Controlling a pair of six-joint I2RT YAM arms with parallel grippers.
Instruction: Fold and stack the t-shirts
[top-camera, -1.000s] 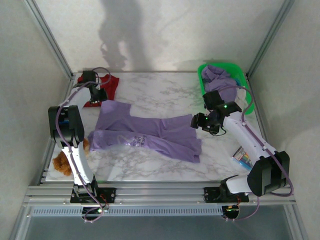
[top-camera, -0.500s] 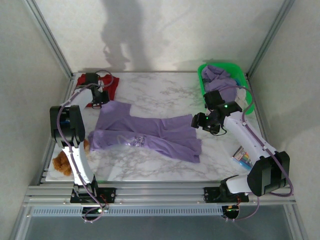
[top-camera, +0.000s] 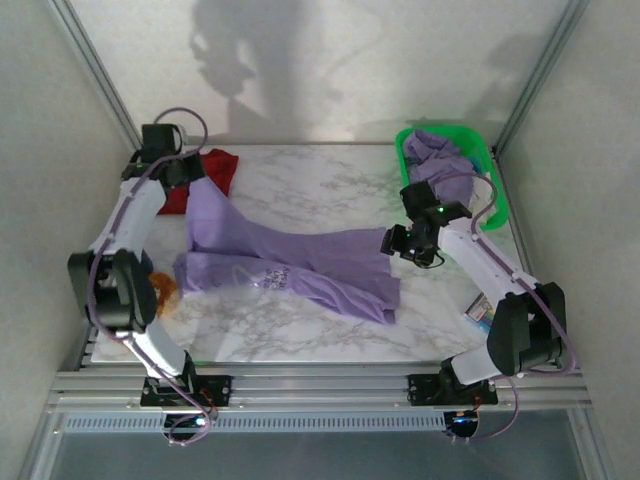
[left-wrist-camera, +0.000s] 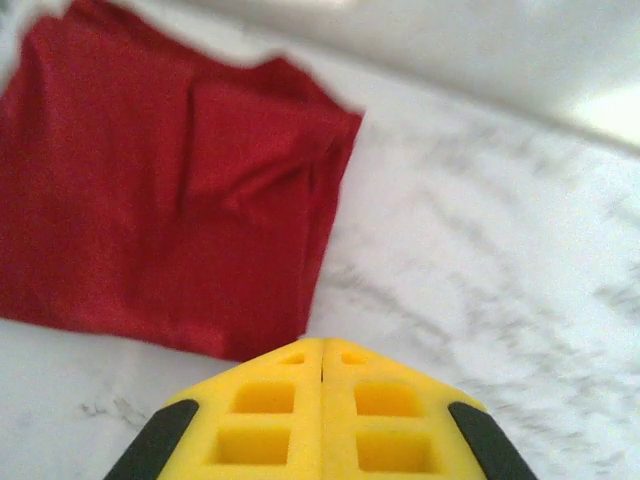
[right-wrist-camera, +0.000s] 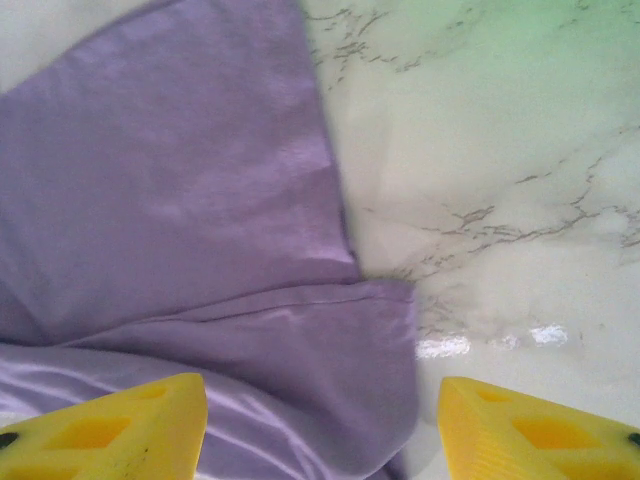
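Where the purple t-shirt (top-camera: 300, 265) lies spread across the marble bench (top-camera: 330, 185), its far-left corner is drawn up to the left claw (left-wrist-camera: 322, 352), whose yellow fingers (left-wrist-camera: 265, 400) are pressed together on the cloth, and a folded red t-shirt (top-camera: 215, 168) lies just beyond that corner. At the purple t-shirt's right edge the right claw (right-wrist-camera: 322, 395) hovers with its fingers (right-wrist-camera: 110, 430) wide apart. Beyond and to the right of that edge, a green basket (top-camera: 455, 128) holds more crumpled purple clothing (top-camera: 435, 150).
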